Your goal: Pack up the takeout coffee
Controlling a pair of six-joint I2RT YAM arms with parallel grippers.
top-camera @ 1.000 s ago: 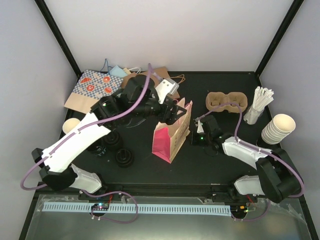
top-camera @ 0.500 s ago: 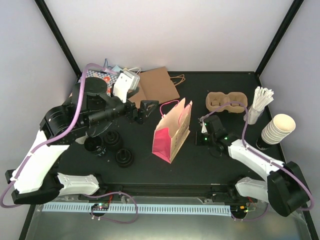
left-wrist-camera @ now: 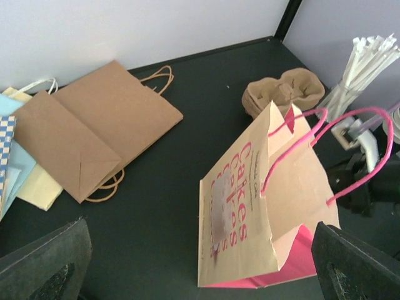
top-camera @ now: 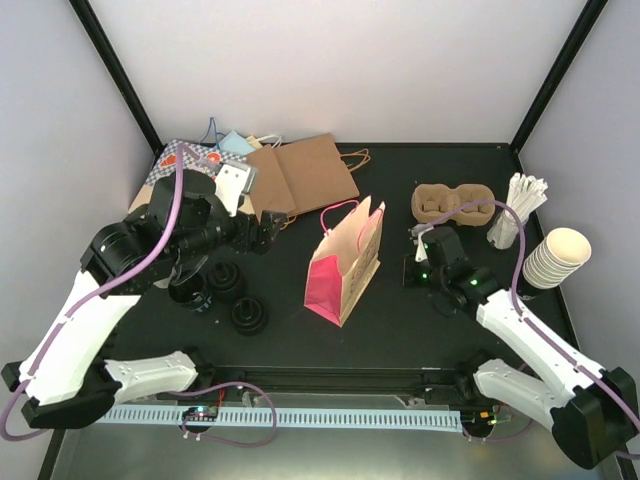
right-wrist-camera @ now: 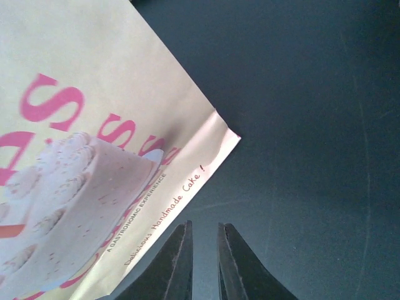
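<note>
Top cam looks down on table — both wrist cams face cake bag (top-camera: 345, 265), right close-up.

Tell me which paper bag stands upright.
The tan paper bag with pink sides and handles, mid-table; the plain brown paper bags behind it lie flat.

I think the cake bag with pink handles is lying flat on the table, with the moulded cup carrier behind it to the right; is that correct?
Not quite: the cake bag with pink handles stands upright on the table with its mouth open, as the left wrist view shows. The moulded cup carrier is indeed behind it to the right.
</note>
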